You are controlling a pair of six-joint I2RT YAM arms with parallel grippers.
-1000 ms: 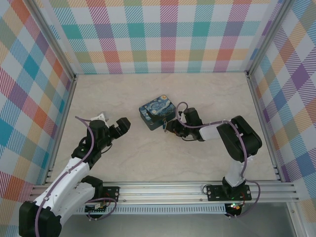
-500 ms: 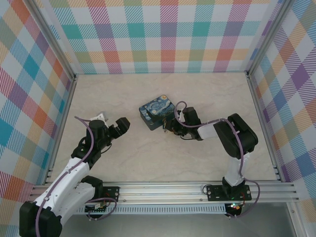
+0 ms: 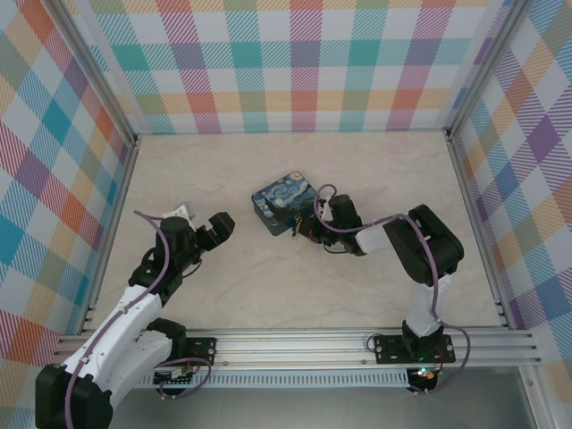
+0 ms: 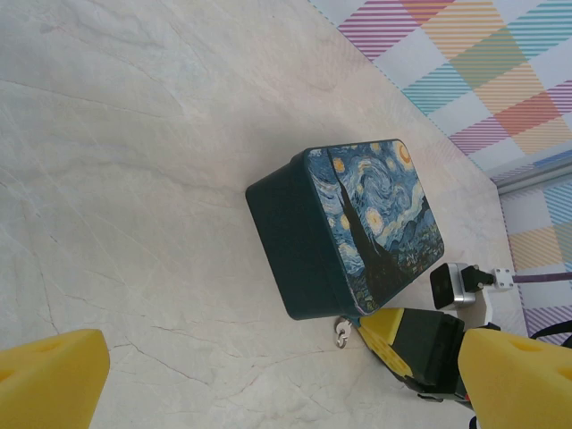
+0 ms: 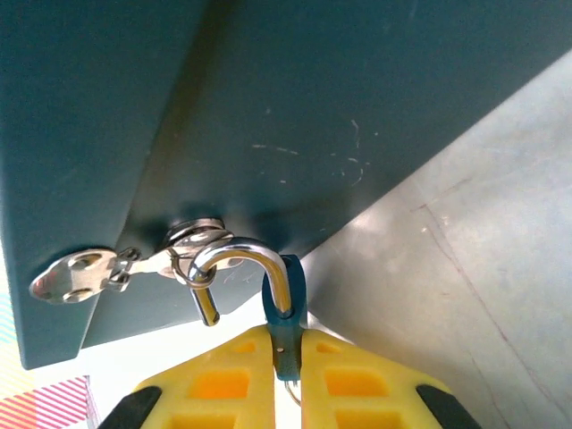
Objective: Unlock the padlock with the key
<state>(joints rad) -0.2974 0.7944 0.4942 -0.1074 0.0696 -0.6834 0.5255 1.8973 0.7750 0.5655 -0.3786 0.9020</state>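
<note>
right gripper [image 5: 286, 344]: pinching blue padlock [image 5: 295, 281] body, its shackle [image 5: 239, 254] hooked through starry-night tin [image 5: 313, 107] ring just ahead | left gripper [image 4: 281, 380]: spread wide, tin ahead on counter [image 4: 134, 179]

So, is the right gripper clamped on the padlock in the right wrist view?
Yes: the right gripper presses both yellow fingers against the blue body of the padlock, just below its shackle.

Left claw [image 3: 217, 229] wide apart; right claw [image 5: 288, 353] pinched tight, arm stretched leftward.
</note>
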